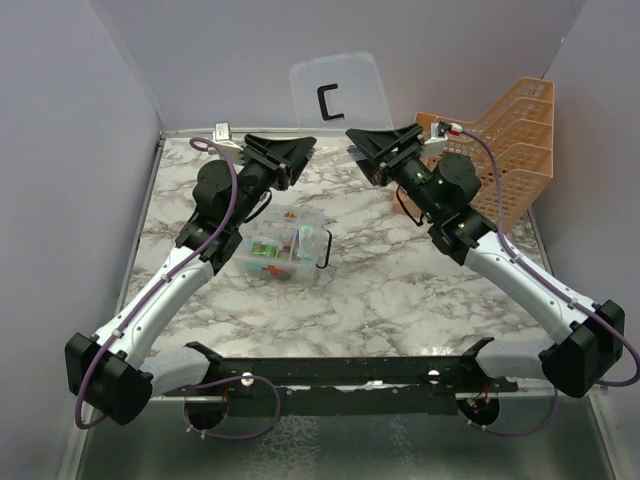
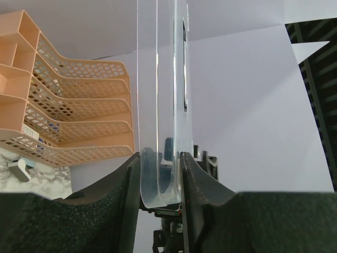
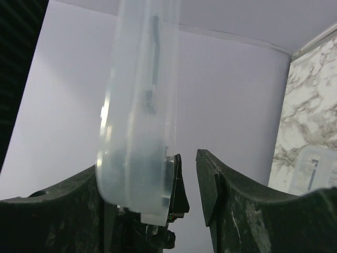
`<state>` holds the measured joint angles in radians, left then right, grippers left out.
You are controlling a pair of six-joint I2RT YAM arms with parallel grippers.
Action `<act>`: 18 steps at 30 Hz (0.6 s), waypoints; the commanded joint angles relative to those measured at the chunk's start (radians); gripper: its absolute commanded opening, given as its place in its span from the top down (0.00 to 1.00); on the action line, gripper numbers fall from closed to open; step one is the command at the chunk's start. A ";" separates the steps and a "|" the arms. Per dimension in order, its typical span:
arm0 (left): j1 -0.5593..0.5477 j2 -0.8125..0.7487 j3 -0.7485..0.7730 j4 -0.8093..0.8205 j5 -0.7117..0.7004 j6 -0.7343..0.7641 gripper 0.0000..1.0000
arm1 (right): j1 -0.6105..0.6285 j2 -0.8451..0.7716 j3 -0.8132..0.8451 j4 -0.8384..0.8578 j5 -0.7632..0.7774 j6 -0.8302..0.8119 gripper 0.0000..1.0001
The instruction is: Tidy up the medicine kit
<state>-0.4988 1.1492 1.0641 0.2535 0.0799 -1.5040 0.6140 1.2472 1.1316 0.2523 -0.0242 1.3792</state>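
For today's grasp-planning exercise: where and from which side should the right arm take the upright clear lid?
Its lower rim, from the right, fingers on either flat face: the clear lid stands on edge, thin, with its black handle higher up.

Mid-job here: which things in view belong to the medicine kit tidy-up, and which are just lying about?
Belongs to the job:
- clear lid with black handle, pinched in the left tool and standing inside the open right tool
- open kit box on the table

Just lying about:
- orange mesh rack, back right
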 commanded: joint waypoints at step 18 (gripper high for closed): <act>0.007 -0.061 0.047 -0.197 -0.123 0.196 0.20 | -0.004 0.054 0.054 0.018 -0.069 -0.003 0.88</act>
<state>-0.4992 1.1282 1.0569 0.1745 0.0273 -1.4425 0.6132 1.3090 1.1427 0.2901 -0.0360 1.4464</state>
